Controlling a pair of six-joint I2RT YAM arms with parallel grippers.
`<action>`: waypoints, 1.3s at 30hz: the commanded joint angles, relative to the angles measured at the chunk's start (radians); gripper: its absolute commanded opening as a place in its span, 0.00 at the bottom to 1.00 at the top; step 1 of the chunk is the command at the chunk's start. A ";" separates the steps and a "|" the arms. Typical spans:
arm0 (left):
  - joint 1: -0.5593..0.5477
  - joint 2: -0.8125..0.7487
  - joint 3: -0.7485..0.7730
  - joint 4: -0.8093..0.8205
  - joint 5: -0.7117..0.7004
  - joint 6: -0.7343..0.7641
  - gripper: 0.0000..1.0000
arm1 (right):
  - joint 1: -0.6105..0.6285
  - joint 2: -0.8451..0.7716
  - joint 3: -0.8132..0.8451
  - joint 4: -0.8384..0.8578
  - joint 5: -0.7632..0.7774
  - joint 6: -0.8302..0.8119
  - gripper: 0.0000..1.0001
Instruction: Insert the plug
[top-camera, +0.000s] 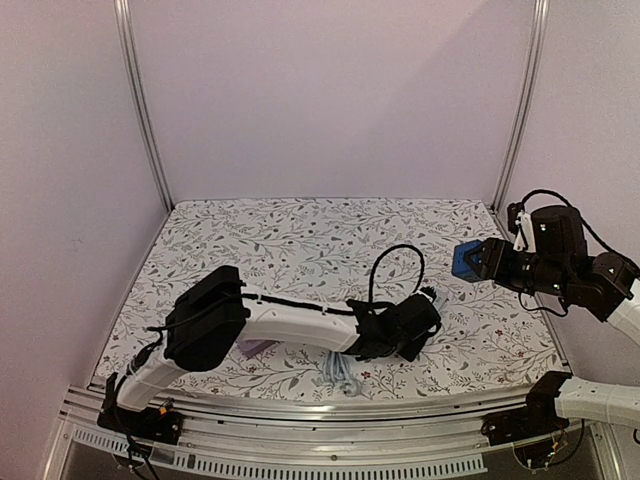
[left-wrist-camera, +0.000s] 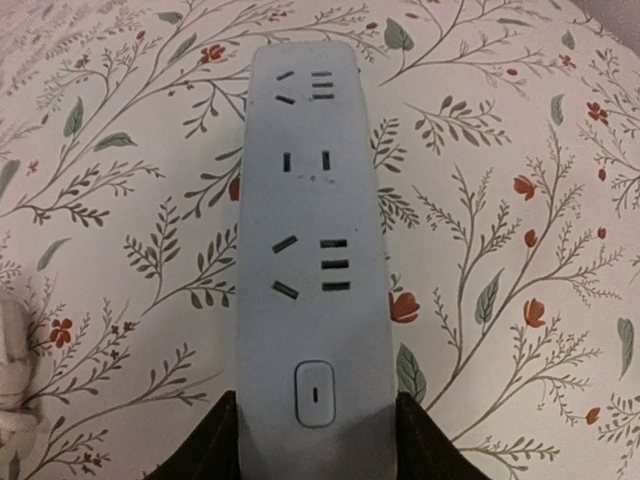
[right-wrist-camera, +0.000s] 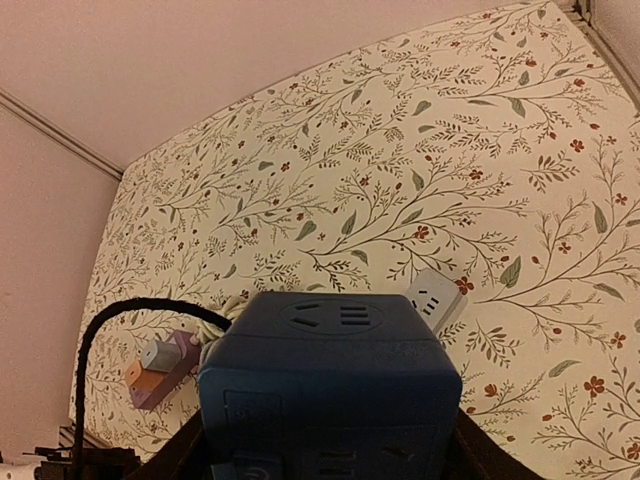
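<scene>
Left wrist: left gripper (left-wrist-camera: 315, 445) clamps power strip (left-wrist-camera: 310, 200), sockets ahead.
Strip looks braced; right gripper (right-wrist-camera: 325, 455), grasping blue plug cube (right-wrist-camera: 330, 380), must next align over one.

The left hand (top-camera: 405, 330) hangs low over the floral-patterned counter (top-camera: 300, 240), near a coiled white cable (top-camera: 345, 375); the right hand (top-camera: 480, 262) grips a blue cube-shaped block (top-camera: 465, 260).
</scene>
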 joint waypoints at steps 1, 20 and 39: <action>0.016 -0.022 -0.066 -0.005 0.026 0.021 0.35 | 0.001 -0.026 0.009 0.065 -0.024 -0.003 0.00; 0.015 -0.377 -0.723 0.264 0.108 0.275 0.08 | 0.000 0.134 -0.021 0.370 -0.014 -0.188 0.00; 0.012 -0.476 -0.887 0.272 0.184 0.413 0.18 | 0.000 0.320 0.100 0.308 -0.274 -0.381 0.00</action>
